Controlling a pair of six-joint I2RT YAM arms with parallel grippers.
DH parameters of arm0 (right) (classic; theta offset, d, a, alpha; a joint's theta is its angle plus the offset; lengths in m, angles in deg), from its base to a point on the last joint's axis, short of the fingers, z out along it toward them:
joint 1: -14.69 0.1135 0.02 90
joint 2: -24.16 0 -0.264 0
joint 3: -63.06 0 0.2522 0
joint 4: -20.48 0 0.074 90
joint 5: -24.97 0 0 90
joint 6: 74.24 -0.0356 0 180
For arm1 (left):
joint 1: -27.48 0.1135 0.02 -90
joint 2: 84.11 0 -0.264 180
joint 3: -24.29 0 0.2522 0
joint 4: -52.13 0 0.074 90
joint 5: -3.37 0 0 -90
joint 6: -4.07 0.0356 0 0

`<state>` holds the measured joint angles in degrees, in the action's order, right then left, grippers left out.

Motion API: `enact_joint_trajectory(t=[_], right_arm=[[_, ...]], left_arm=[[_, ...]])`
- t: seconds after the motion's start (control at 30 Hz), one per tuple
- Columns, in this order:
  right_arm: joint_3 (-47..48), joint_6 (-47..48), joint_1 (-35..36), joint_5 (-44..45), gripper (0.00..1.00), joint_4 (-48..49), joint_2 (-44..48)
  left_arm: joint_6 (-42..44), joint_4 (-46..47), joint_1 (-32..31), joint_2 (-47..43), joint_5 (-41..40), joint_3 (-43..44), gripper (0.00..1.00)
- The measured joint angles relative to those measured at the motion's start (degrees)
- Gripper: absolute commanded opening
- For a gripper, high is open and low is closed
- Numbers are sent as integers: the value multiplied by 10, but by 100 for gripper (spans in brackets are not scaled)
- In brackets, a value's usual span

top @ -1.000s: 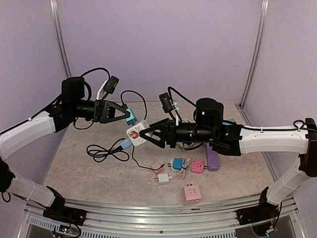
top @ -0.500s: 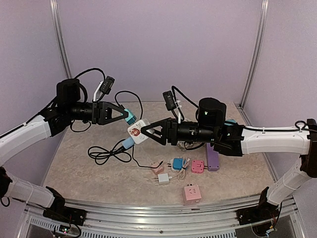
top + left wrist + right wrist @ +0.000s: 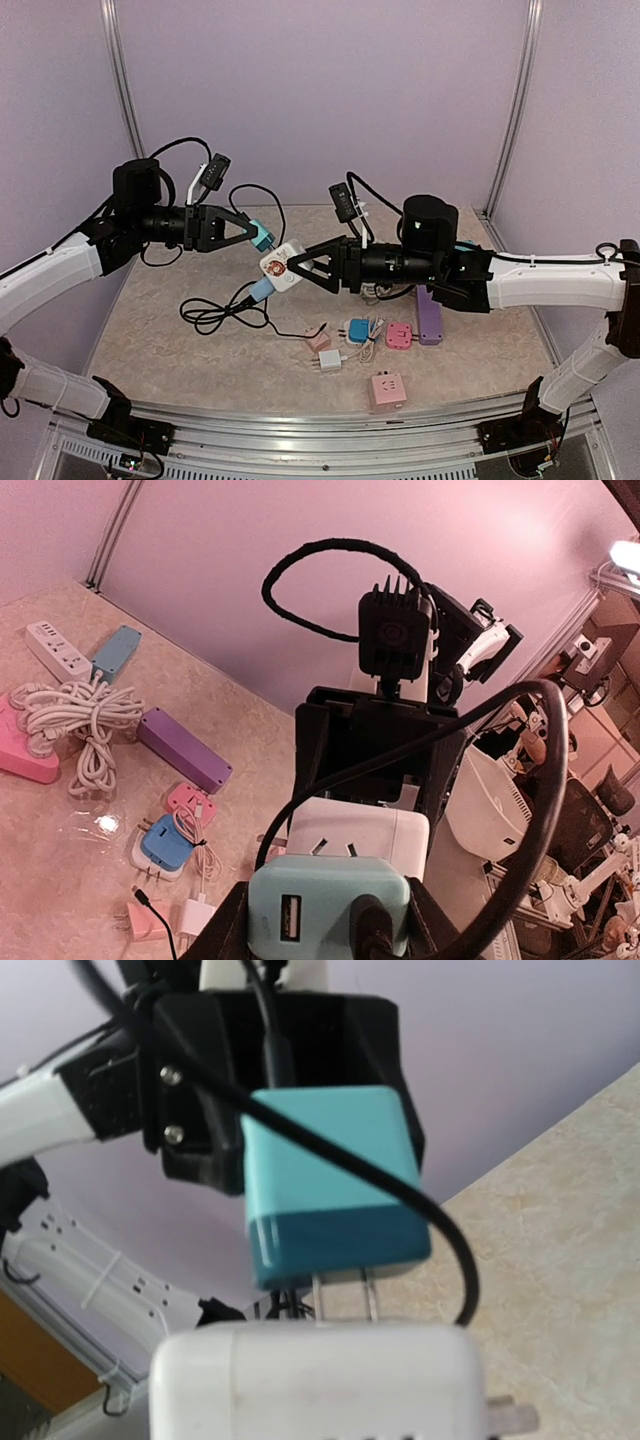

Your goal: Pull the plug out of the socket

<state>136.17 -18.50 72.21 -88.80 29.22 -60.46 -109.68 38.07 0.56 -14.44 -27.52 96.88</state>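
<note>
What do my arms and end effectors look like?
The left arm and right arm have white shells, black cylindrical joints and looping black cables. The left end effector and right end effector are black, triangular, each topped by a black camera.

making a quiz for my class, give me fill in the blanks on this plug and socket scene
The left gripper holds a ___ plug.
The right gripper holds a ___ socket.
The cable running from the plug is ___.
Between plug and socket, two metal ___ show.
Missing: teal; white; black; prongs.
</note>
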Motion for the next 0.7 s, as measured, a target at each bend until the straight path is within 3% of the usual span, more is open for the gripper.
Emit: enact_joint_trajectory(t=[0.33, 0.7], right_arm=[[21, 53, 0, -22, 0, -50, 0], [24, 15, -2, 6, 0, -60, 0]], left_arm=[[0, -2, 3, 3, 23, 0, 1], [8, 2, 5, 5, 5, -1, 1]])
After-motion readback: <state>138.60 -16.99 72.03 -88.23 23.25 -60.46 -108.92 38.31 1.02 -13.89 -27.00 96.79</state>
